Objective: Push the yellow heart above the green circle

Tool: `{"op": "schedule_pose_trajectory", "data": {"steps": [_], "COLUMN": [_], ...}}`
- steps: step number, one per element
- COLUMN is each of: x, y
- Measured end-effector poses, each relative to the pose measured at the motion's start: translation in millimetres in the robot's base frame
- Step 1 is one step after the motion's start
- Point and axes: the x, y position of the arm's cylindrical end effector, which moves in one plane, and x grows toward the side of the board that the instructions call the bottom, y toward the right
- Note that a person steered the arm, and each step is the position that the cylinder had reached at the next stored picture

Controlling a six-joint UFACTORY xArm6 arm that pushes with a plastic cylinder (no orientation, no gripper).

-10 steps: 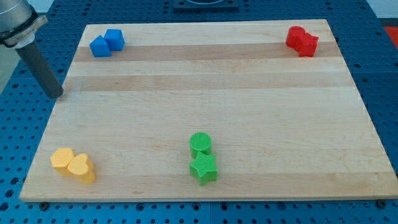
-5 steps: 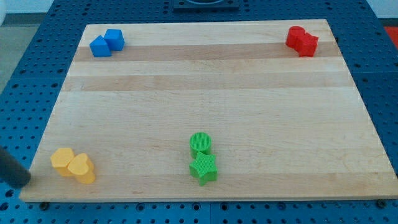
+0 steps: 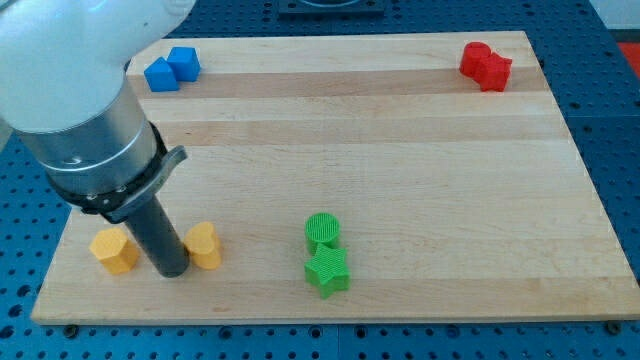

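Observation:
The yellow heart [image 3: 204, 245] lies near the view's bottom left, just right of my tip [image 3: 170, 271]. My tip stands between the heart and a second yellow block [image 3: 113, 250], touching or nearly touching the heart's left side. The green circle [image 3: 322, 231] sits at bottom centre, well to the right of the heart, with a green star [image 3: 327, 271] touching it just below. The arm's large white and grey body covers the view's upper left.
Two blue blocks [image 3: 171, 69] sit together at the top left. Two red blocks [image 3: 485, 65] sit together at the top right. The wooden board [image 3: 400, 150] lies on a blue perforated table.
My tip has come from off the board's left edge in between the two yellow blocks. The heart has slid right and slightly up, away from the other yellow block.

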Motion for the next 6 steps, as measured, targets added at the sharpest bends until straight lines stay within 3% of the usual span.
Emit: {"op": "schedule_pose_trajectory", "data": {"steps": [4,6], "x": [-18,-20], "y": [78,77]}}
